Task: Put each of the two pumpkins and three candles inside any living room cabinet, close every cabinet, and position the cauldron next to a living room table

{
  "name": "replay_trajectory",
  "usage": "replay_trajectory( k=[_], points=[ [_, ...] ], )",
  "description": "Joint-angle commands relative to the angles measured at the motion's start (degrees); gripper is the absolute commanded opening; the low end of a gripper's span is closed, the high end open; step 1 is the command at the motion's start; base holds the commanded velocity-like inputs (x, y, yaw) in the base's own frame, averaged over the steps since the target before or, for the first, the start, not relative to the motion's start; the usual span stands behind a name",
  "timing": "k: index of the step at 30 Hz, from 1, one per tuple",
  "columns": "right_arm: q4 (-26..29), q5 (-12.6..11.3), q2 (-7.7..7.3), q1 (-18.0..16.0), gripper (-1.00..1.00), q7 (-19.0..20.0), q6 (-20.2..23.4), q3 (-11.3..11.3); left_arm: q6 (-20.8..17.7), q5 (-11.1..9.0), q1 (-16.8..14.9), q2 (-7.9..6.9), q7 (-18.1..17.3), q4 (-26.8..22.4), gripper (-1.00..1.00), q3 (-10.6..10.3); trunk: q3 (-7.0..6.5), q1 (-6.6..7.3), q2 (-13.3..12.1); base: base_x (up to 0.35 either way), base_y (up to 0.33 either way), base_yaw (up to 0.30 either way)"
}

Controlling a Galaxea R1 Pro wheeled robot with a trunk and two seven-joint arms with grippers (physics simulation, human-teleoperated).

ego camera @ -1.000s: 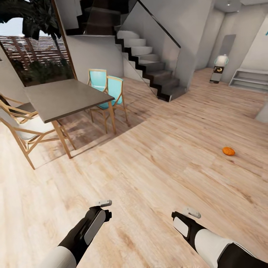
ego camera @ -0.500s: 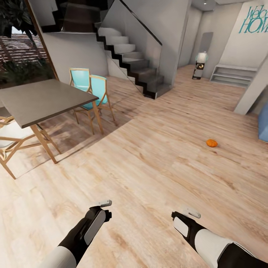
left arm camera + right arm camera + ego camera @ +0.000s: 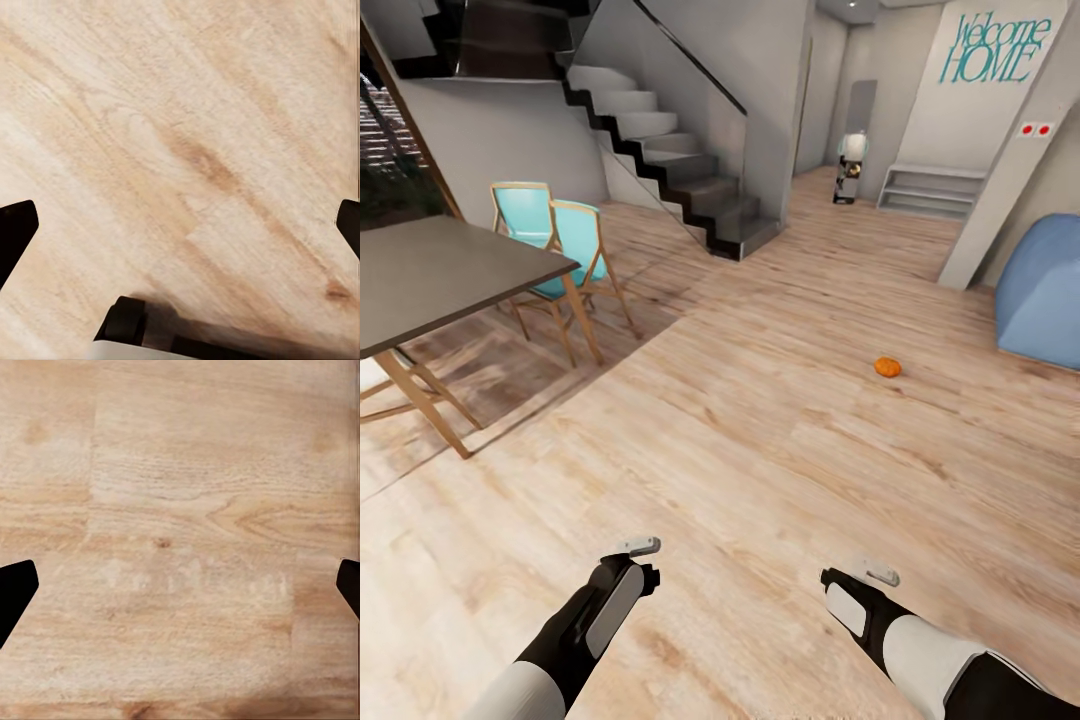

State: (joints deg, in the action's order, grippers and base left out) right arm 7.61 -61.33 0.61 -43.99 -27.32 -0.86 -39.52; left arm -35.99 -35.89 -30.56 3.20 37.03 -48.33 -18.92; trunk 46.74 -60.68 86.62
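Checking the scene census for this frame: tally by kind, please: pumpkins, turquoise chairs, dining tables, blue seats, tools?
pumpkin, on the floor: 1
turquoise chairs: 2
dining table: 1
blue seat at the right edge: 1
tools, left tool and right tool, both open and empty in the wrist views: 2
Total: 7

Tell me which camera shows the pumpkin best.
The head view: the pumpkin lies in the open on the wood floor, ahead and to the right. Both wrist views look down at floorboards, with nothing orange in them.
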Motion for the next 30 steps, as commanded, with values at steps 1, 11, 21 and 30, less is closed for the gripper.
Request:
replay_trajectory(
  k=[1,11,21,30],
  points=[
    [0.0,-0.5,0.00,0.0,1.00,-0.3,-0.1,-0.5,0.0,-0.6,0.0,-0.04,0.6,-0.1,1.00,-0.2,0.09,0.00,0.0,0.000,0.000,-0.247],
    [0.0,-0.5,0.00,0.0,1.00,-0.4,-0.1,-0.5,-0.1,-0.6,0.0,-0.04,0.6,-0.1,1.00,-0.2,0.55,0.00,0.0,0.000,0.000,-0.247],
    [0.0,-0.5,0.00,0.0,1.00,-0.3,-0.2,-0.5,-0.1,-0.6,0.0,-0.04,0.6,-0.1,1.00,-0.2,1.00,0.00,0.0,0.000,0.000,-0.246],
    [0.0,-0.5,0.00,0.0,1.00,-0.3,-0.2,-0.5,-0.1,-0.6,0.0,-0.04,0.6,-0.1,1.00,-0.2,1.21,0.00,0.0,0.000,0.000,-0.237]
  ],
)
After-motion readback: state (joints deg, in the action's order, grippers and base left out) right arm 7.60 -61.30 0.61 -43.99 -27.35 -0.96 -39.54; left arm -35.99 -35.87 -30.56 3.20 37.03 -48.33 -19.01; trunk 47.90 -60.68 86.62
